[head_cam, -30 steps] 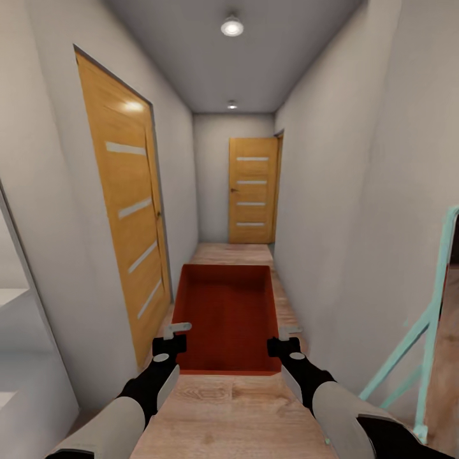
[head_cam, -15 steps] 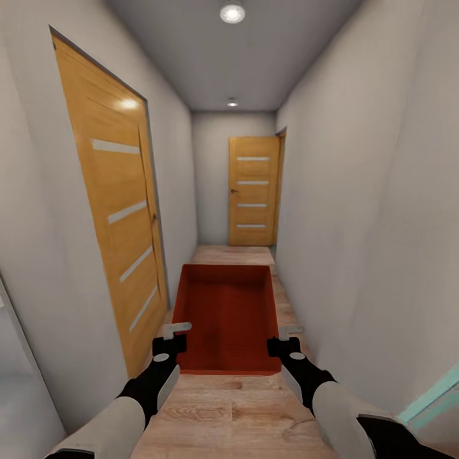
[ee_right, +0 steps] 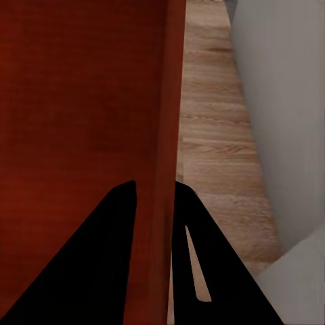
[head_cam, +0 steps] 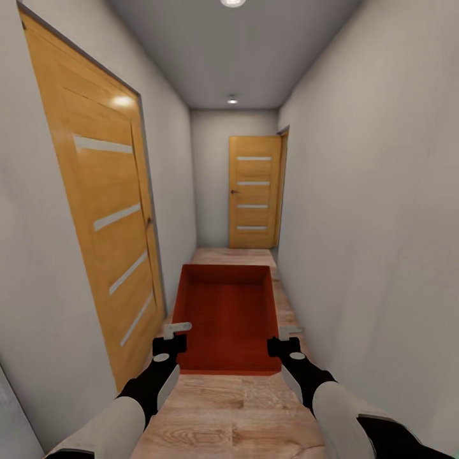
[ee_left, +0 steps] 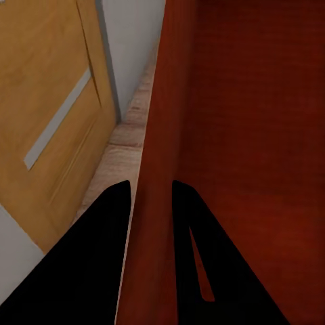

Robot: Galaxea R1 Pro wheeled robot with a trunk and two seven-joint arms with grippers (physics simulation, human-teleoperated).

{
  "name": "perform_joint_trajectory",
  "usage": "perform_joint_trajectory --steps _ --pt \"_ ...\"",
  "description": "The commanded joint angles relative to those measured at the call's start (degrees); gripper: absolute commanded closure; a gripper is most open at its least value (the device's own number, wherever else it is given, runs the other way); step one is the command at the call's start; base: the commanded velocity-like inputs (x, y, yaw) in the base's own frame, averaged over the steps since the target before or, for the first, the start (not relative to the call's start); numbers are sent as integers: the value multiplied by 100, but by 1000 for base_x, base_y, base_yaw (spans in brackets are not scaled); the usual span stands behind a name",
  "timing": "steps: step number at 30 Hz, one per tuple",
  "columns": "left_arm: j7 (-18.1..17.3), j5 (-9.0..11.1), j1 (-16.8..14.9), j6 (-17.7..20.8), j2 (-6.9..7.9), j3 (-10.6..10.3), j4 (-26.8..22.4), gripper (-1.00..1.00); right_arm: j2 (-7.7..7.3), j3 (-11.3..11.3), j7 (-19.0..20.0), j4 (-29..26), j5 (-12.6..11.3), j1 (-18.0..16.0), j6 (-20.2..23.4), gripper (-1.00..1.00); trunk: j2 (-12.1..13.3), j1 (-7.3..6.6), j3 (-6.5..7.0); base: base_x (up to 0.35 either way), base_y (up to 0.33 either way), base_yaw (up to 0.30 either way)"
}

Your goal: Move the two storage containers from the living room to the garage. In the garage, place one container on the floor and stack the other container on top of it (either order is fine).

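Narrow hallway | wood plank floor (head_cam: 236, 414) | two wooden doors

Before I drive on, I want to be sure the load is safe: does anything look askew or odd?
Nothing stands out. The box sits level, with the left tool and right tool each clamped over a side wall.

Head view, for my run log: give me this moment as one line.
place: wood-floored hallway | carried: storage container | left tool: shut on left wall | right tool: shut on right wall | ahead: open door
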Motion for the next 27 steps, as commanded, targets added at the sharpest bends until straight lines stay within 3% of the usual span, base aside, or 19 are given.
perform_joint_trajectory --steps 1,15,27 --pt "115 5 1 -15 256 -21 14 100 5 -215 18 -6 57 -13 -18 100 -9 5 -10 326 0 0" --pt "115 14 6 -11 323 -21 14 100 1 -215 18 -6 57 -13 -18 100 -9 5 -10 326 11 0" --pt "115 14 3 -6 326 -21 5 100 1 -215 18 -6 57 -13 -17 100 -9 5 -10 315 161 0"
